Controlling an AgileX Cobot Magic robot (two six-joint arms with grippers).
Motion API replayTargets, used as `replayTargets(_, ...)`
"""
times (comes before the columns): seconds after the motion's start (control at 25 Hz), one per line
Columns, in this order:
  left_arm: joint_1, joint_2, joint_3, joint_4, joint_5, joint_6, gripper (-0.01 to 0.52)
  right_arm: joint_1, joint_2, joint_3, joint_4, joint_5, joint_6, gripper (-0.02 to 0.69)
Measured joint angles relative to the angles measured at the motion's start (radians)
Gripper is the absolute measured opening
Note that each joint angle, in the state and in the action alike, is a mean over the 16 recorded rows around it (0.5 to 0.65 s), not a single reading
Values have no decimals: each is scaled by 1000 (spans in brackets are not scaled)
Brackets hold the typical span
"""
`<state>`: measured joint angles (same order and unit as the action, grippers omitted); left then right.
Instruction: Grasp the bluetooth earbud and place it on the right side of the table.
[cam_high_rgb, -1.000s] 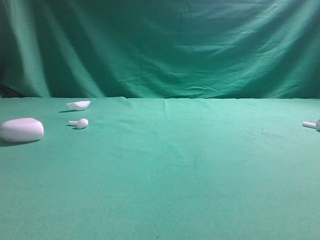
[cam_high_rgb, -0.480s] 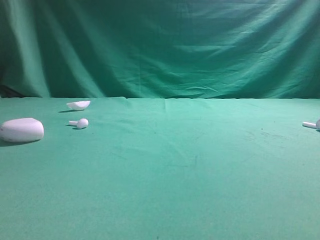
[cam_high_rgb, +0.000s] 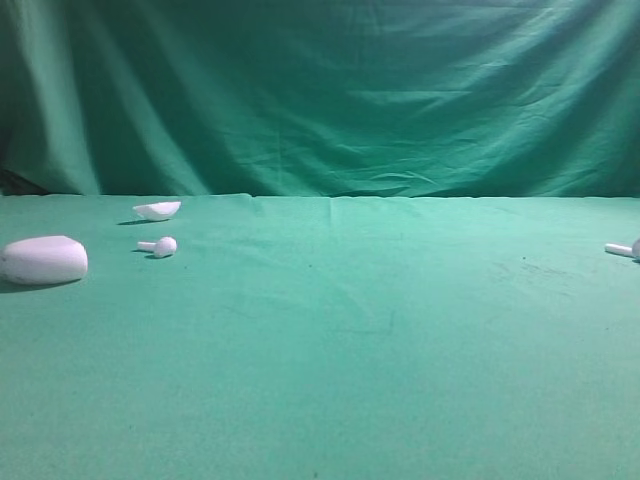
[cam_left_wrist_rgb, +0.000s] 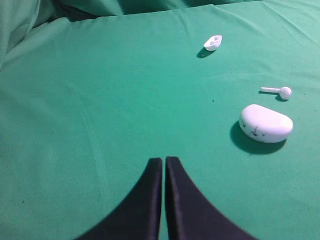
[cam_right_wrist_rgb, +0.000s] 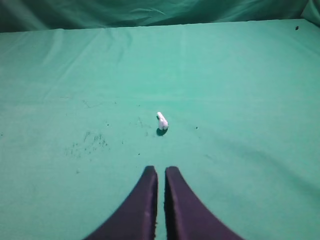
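The bluetooth earbud (cam_right_wrist_rgb: 161, 121), tiny and white, lies on the green table (cam_high_rgb: 380, 340) at its far right edge (cam_high_rgb: 625, 249). It rests a short way ahead of my right gripper (cam_right_wrist_rgb: 160, 170), apart from it. That gripper's dark jaws stand together with only a thin slit and nothing between them. My left gripper (cam_left_wrist_rgb: 163, 161) is shut and empty over the left of the table, with the white oval case (cam_left_wrist_rgb: 265, 123) off to its right. Neither gripper shows in the exterior view.
A second white earbud (cam_high_rgb: 160, 246) lies at the left near the oval case (cam_high_rgb: 43, 260), and also shows in the left wrist view (cam_left_wrist_rgb: 278, 91). A small white shell-shaped piece (cam_high_rgb: 157, 210) sits behind it. Green cloth hangs as a backdrop (cam_high_rgb: 320, 90).
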<state>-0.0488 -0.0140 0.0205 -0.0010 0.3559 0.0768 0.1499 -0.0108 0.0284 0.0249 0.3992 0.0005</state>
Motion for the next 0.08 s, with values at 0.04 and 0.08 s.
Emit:
replayTargets(0.04, 0, 0, 0, 0, 0, 0, 0, 0, 0, 0, 0, 0, 0, 49)
replayTargets(0.08, 0, 0, 0, 0, 0, 0, 0, 0, 0, 0, 0, 0, 0, 49)
